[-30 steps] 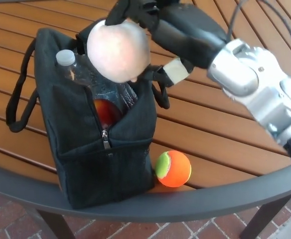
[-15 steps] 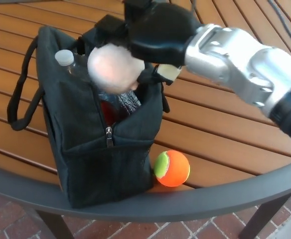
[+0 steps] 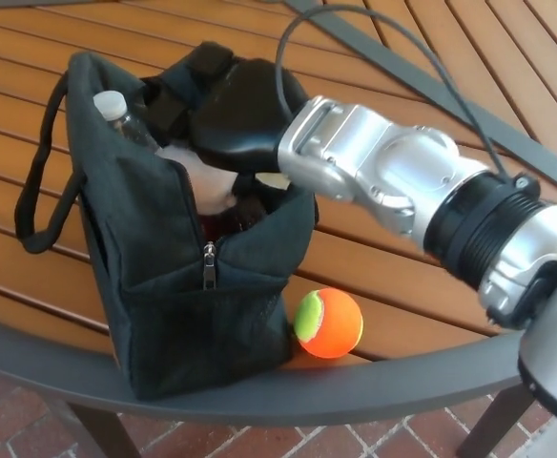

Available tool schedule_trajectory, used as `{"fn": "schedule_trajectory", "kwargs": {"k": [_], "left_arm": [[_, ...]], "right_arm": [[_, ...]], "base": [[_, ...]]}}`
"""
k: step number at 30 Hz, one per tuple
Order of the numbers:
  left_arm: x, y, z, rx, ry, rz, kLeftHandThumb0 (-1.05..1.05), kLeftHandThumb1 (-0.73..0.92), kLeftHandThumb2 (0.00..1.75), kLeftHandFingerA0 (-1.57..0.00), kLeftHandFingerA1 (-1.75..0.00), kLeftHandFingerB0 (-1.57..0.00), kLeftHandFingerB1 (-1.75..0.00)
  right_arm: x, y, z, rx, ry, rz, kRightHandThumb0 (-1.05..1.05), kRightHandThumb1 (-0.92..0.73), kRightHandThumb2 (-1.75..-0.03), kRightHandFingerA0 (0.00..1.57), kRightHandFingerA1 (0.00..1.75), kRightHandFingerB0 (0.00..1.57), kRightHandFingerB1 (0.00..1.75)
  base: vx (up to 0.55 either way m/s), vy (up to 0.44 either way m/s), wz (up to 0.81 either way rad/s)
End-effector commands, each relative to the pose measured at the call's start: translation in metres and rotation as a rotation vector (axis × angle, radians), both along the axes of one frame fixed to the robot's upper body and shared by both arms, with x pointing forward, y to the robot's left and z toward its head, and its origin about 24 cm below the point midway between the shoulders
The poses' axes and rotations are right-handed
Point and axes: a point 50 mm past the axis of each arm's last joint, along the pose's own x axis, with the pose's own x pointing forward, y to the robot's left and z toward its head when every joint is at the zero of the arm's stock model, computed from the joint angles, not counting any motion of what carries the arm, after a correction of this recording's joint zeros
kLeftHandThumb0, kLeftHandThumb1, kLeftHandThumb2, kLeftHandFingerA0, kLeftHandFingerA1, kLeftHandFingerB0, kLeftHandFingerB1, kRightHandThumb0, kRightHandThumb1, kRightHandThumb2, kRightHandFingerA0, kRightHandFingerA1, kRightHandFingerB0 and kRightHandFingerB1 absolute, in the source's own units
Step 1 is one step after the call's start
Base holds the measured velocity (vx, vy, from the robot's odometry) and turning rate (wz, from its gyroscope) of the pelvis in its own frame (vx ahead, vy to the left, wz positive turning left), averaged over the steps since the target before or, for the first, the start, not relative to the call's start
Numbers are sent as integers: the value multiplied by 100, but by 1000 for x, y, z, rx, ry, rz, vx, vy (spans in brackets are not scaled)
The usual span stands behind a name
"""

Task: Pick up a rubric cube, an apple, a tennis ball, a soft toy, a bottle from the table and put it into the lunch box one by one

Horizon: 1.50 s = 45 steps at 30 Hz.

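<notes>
A black lunch bag (image 3: 178, 296) stands open at the table's near edge. My right hand (image 3: 229, 113) reaches down into its opening, shut on a pale pink soft toy (image 3: 200, 178). The toy sits low inside the mouth of the bag, mostly covered by the hand. A clear bottle with a white cap (image 3: 110, 104) stands upright in the bag's far left corner. An orange and green tennis ball (image 3: 328, 322) lies on the table just right of the bag. My left hand does not show.
The wooden slatted table (image 3: 402, 277) has a dark metal rim (image 3: 355, 391) along its near edge, close under the bag and ball. The bag's strap (image 3: 40, 191) loops out to the left. Brick floor lies below.
My right hand has come down from above the bag into its opening, carrying the soft toy with it. My forearm now stretches across the right of the view.
</notes>
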Motion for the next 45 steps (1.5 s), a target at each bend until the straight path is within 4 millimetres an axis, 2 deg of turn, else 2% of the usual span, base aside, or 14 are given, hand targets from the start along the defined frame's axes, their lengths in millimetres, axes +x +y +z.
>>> {"fn": "schedule_trajectory", "kwargs": {"k": [1, 2, 3, 10, 11, 24, 31, 33, 34, 35, 36, 38, 44, 45], "left_arm": [[1, 1, 6, 14, -77, -8, 4, 57, 116, -106, -107, -98, -100], [1, 1, 6, 11, -81, -5, 4, 57, 116, -106, -107, -98, -100], [0, 0, 7, 1, -88, -8, 7, 54, 114, -111, -125, -95, -105], [-4, -1, 5, 2, -69, -10, 5, 54, 107, -110, -121, -97, -104], [-5, 0, 5, 7, -62, -12, 4, 55, 101, -110, -118, -96, -101], [-11, 0, 3, 7, -41, -7, 7, 56, 105, -106, -119, -95, -103], [-11, 0, 3, 9, -47, -28, 7, 55, 108, -111, -119, -98, -103], [-11, 3, 3, 17, -35, -26, 6, 57, 105, -107, -116, -96, -102], [-13, 5, 2, 28, -21, -30, 5, 56, 100, -105, -114, -95, -99], [-13, 6, 2, 34, -14, -35, 5, 56, 100, -105, -114, -95, -99], [-14, 7, 2, 39, -5, -39, 3, 57, 96, -104, -113, -94, -98], [-15, 7, 2, 39, -3, -38, 3, 57, 96, -104, -113, -94, -98], [-14, 9, 0, 32, -8, -45, 4, 53, 101, -110, -114, -97, -98], [-14, 9, 0, 31, -10, -42, 4, 52, 102, -107, -113, -96, -98]], "right_arm": [[-3, -1, -24, -45, -50, -14, -37, -59, -63, 88, 161, 50, 52], [-3, -1, -26, -44, -61, -10, -37, -59, -63, 88, 161, 50, 52], [-2, 1, -22, -126, -110, -32, -63, -41, -80, 0, 22, 8, 44], [5, 4, -2, -332, -297, -159, -96, -54, -82, 0, 15, 15, 14], [7, 2, 0, -336, -309, -177, -89, -50, -86, 0, 34, 0, 5], [10, 0, 20, -280, -403, -235, -92, -52, -85, 0, 33, 0, 0], [3, 9, 61, -59, -280, -277, -95, -53, -81, 0, 31, 0, 0], [-1, 13, 73, 73, -195, -235, -62, -63, -72, 0, 0, 5, 18], [-7, 17, 88, 279, -66, -185, -56, -65, -60, 0, 26, 14, 50], [-9, 18, 95, 391, 5, -160, -56, -65, -60, 0, 26, 14, 50], [-14, 18, 113, 631, 170, -119, -49, -65, -58, 1, 81, 27, 60], [-18, 18, 125, 784, 297, -93, -49, -65, -58, 1, 81, 27, 60], [-21, 7, 146, 1022, 435, -115, -31, -57, -92, 13, 84, 40, 74], [-21, 3, 148, 1037, 429, -138, -7, -41, -118, 6, 62, 27, 66]], "base": [[0, 0, 0], [0, 0, 0], [0, 0, 0], [0, 0, 0], [0, 0, 0], [0, 0, 0], [0, 0, 0], [0, 0, 0], [0, 0, 0], [0, 0, 0], [0, 0, 0], [0, 0, 0], [0, 0, 0], [0, 0, 0]]}}
